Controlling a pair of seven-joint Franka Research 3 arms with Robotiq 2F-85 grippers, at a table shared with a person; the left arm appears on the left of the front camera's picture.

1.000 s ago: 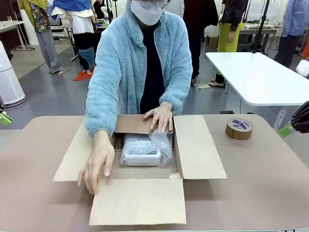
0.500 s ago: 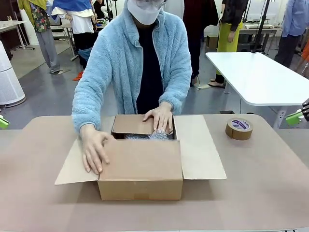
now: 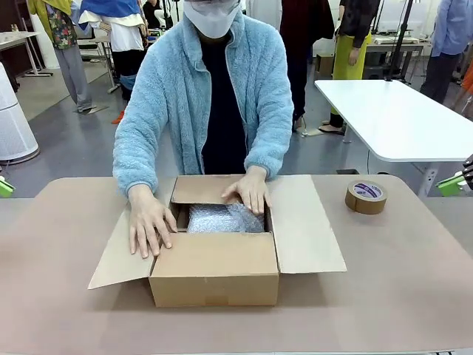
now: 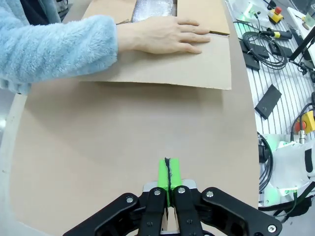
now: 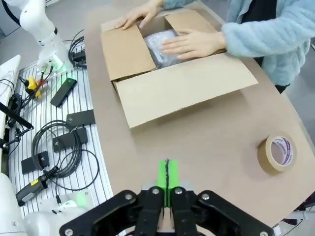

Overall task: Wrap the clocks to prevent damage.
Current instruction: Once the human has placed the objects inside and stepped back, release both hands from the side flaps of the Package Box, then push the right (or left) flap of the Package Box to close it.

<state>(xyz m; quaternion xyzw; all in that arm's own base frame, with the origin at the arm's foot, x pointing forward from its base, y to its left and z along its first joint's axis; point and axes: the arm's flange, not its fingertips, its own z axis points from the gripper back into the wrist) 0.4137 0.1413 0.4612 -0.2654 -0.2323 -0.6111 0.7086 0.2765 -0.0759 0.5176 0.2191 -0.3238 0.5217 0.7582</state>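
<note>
While left gripper (image 4: 168, 166), right gripper (image 5: 167, 166) sit closed, empty, wrapped clock (image 3: 220, 219) lies in box (image 3: 214, 278), well apart.

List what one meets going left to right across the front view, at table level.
Left pincer → person's hand pressing a box flap → bubble-wrapped bundle → box's right flap → tape roll → right pincer.
</note>
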